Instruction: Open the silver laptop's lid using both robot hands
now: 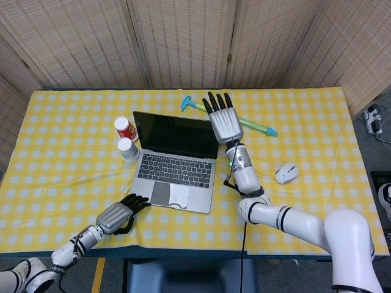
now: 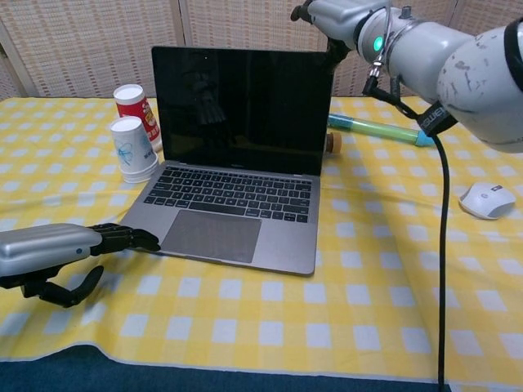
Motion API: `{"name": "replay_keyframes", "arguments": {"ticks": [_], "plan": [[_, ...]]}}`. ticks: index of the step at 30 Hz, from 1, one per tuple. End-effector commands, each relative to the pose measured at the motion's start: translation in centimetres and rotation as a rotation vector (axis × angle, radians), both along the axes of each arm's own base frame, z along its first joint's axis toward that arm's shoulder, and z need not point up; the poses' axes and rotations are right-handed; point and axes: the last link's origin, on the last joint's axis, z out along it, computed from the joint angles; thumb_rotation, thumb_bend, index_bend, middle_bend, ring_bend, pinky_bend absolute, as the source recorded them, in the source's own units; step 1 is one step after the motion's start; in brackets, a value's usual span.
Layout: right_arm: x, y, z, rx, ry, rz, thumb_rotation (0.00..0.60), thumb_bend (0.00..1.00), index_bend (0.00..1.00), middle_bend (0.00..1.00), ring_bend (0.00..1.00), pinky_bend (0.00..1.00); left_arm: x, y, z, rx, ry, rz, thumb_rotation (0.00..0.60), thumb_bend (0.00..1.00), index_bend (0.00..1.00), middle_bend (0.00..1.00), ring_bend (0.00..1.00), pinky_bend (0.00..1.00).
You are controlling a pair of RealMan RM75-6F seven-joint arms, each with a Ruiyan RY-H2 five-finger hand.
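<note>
The silver laptop (image 1: pixel 176 172) (image 2: pixel 233 214) stands open on the yellow checked cloth, its dark screen (image 2: pixel 241 106) nearly upright and the keyboard exposed. My right hand (image 1: pixel 223 122) (image 2: pixel 337 15) is at the lid's top right corner, fingers straight and reaching past the lid above its upper edge, only the thumb at the lid, gripping nothing. My left hand (image 1: pixel 116 215) (image 2: pixel 49 249) lies low at the front left of the base. Its dark fingertips (image 2: pixel 131 239) touch the base's front left corner, and the thumb hangs below.
A white paper cup (image 1: pixel 127 148) (image 2: pixel 133 147) and a red cup (image 1: pixel 126 128) (image 2: pixel 132 102) stand just left of the laptop. A blue-green tube toy (image 1: pixel 250 125) (image 2: pixel 380 131) lies behind it. A white mouse (image 1: pixel 286 173) (image 2: pixel 486 198) sits to the right.
</note>
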Motion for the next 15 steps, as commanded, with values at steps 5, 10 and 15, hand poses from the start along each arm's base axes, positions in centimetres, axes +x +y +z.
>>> {"name": "replay_keyframes", "arguments": {"ticks": [5, 10, 15], "plan": [[-0.1, -0.2, 0.2, -0.008, -0.003, -0.002, 0.600, 0.65, 0.00, 0.00, 0.00, 0.00, 0.0, 0.0, 0.0, 0.001, 0.003, -0.001, 0.539, 0.90, 0.02, 0.06, 0.02, 0.00], [0.1, 0.8, 0.9, 0.020, -0.052, 0.034, 0.600, 0.65, 0.00, 0.00, 0.00, 0.00, 0.1, -0.1, 0.4, 0.014, -0.014, -0.003, 0.540, 0.90, 0.02, 0.06, 0.02, 0.00], [-0.8, 3.3, 2.3, 0.061, -0.101, 0.083, 0.600, 0.65, 0.00, 0.00, 0.00, 0.00, 0.1, -0.6, 1.7, 0.040, -0.060, 0.005, 0.549, 0.90, 0.02, 0.06, 0.02, 0.00]]}}
